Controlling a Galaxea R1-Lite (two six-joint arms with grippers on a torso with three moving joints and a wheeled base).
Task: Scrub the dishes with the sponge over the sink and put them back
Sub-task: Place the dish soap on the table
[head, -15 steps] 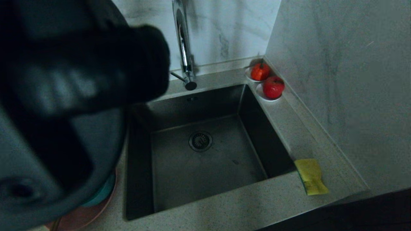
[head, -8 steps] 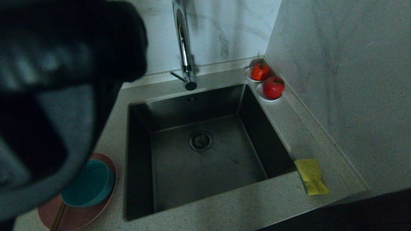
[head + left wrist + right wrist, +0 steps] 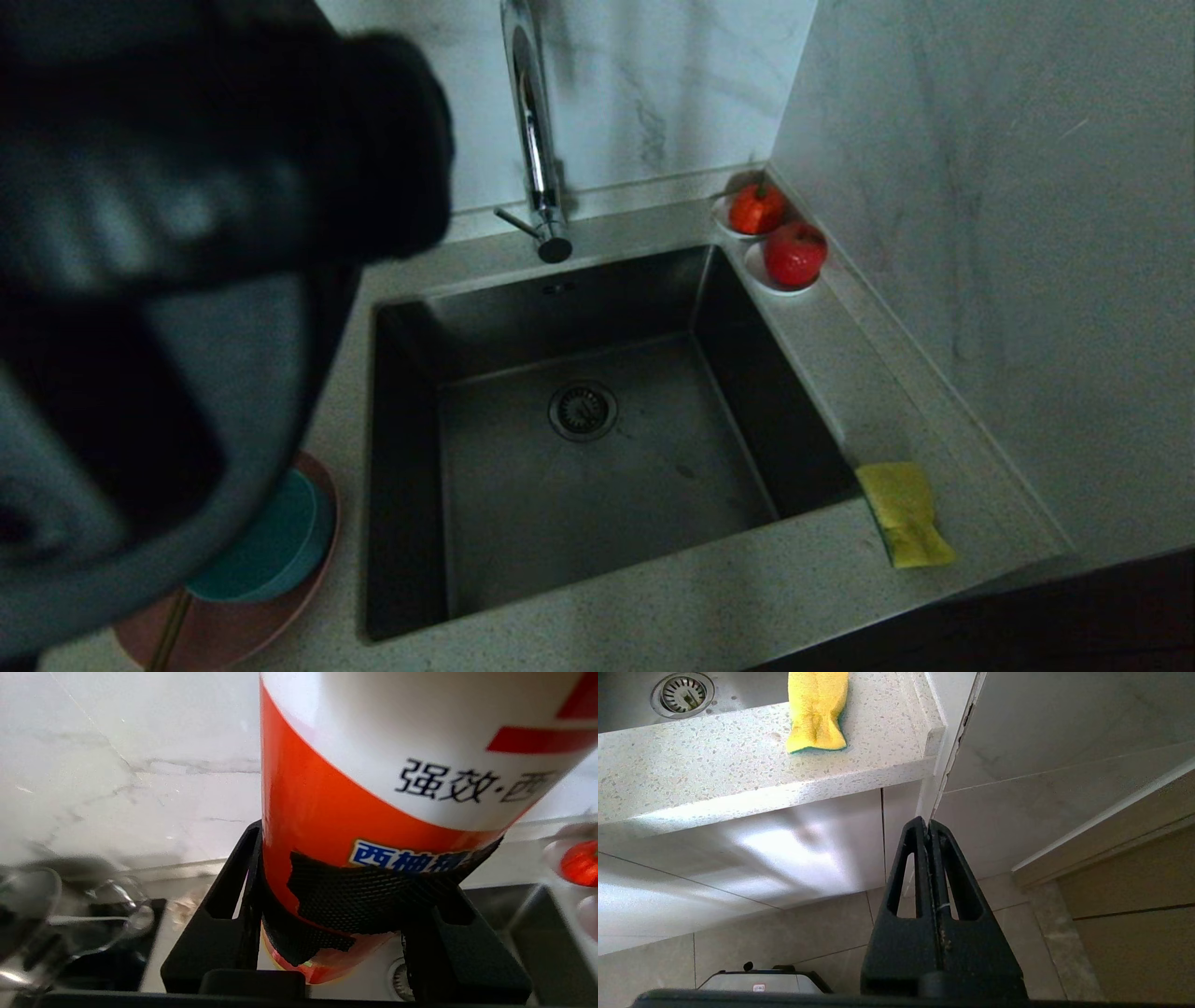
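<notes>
My left gripper (image 3: 359,868) is shut on an orange-and-white detergent bottle (image 3: 373,765), its black fingers (image 3: 233,905) pressed on both sides of the body. In the head view the left arm fills the left side and hides the bottle. The dark sink (image 3: 523,523) lies in the middle. Left of it the teal bowl (image 3: 271,551) sits on the pink plate (image 3: 233,625), with the chopsticks (image 3: 170,633) across the plate's front; the arm partly covers all three. The yellow sponge (image 3: 904,513) lies on the counter at the sink's right front corner. My right gripper (image 3: 928,822) hangs shut and empty below the counter's edge.
A chrome faucet (image 3: 532,121) rises behind the sink. Two red fruits on white saucers (image 3: 794,254) sit in the back right corner against the wall. A clear glass container (image 3: 28,905) stands near the left gripper. The sponge (image 3: 817,709) also shows in the right wrist view.
The left arm drew back to the left, uncovering the bowl and plate, then drifted slightly right again. The right arm has not moved.
</notes>
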